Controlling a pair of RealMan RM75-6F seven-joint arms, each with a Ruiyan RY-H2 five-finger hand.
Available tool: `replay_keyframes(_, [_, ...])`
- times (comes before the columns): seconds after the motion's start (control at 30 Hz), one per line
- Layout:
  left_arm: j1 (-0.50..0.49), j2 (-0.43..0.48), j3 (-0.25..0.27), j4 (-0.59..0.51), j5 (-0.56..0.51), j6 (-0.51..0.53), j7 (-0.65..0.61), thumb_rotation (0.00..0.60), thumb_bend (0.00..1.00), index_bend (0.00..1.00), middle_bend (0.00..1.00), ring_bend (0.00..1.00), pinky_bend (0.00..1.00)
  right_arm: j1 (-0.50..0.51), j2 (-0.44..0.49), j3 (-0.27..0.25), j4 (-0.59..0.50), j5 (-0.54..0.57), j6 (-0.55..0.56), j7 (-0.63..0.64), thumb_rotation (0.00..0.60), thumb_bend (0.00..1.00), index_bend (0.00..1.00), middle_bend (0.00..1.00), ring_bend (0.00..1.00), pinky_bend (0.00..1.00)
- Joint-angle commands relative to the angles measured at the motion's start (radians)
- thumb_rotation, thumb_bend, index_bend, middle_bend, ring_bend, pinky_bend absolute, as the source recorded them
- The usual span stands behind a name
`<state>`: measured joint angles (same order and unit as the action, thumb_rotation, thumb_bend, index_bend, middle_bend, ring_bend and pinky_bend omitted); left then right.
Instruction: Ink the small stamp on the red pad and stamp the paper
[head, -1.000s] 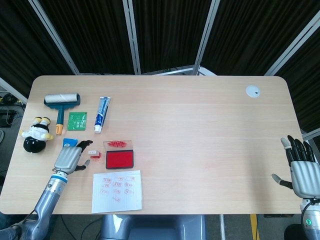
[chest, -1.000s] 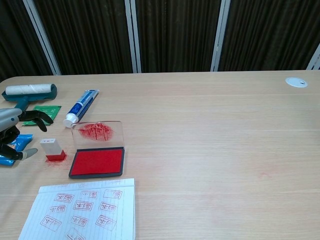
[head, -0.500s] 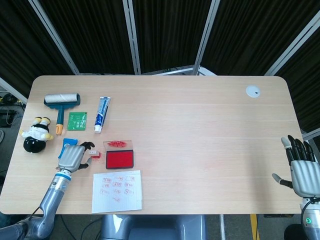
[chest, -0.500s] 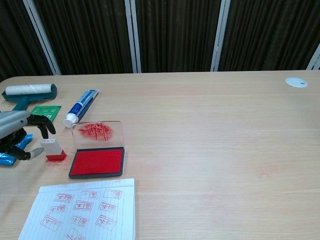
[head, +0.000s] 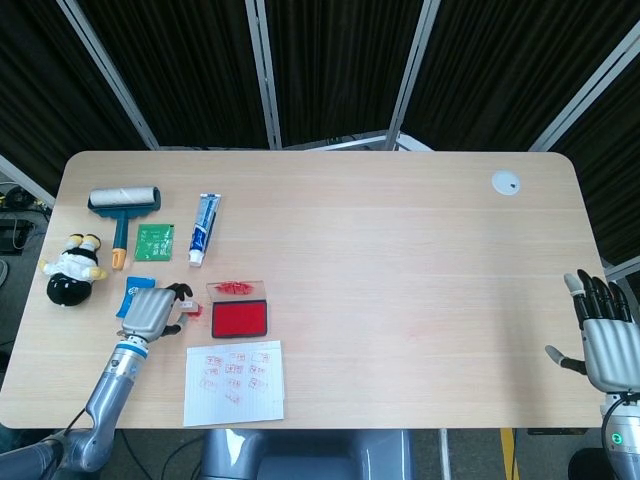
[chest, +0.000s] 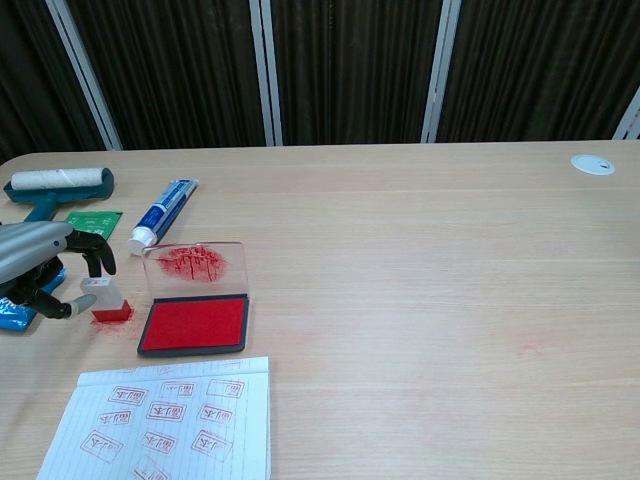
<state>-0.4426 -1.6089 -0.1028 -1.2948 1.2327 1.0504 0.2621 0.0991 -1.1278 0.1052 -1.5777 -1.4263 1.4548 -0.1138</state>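
The left hand has slid toward the small white stamp with a red base over the last second, closing the gap until its fingers now bracket the block. In the chest view one dark fingertip hooks over the stamp's top and the pale thumb tip sits against its near side. The hand looks about to pinch, but the stamp's base is flat on the table, so I cannot tell whether the grip has any real hold yet.

The stamp stands upright just left of the open red ink pad in its black tray, whose clear lid is folded back on the far side and smeared with red. The white lined paper already carrying red imprints lies just in front of the pad, toward the robot.

The right hand hovers well to the right of the pad, over the table's right edge, fingers spread and holding nothing.

The risk is a shallow grip: with contact only near the top, the stamp may tip or twist on lifting. It could then fall onto the table or meet the pad at an angle and ink unevenly.
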Motion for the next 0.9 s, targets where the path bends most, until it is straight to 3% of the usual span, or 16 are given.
replay_keyframes(0.03, [-0.002, -0.004, 0.001, 0.004, -0.002, 0.001, 0.006, 0.6, 0.35, 0.36, 0.4, 0.84, 0.92, 0.0, 0.0, 0.0, 0.001, 0.001, -0.001, 0.001, 0.6, 0.0, 0.0, 0.0, 0.0, 0.0])
replay_keyframes(0.9, [-0.012, -0.06, 0.009, 0.087, 0.015, 0.019, 0.009, 0.6, 0.35, 0.45, 0.46, 0.84, 0.92, 0.004, -0.004, 0.003, 0.011, 0.013, -0.008, 0.003, 0.6, 0.0, 0.0, 0.0, 0.0, 0.0])
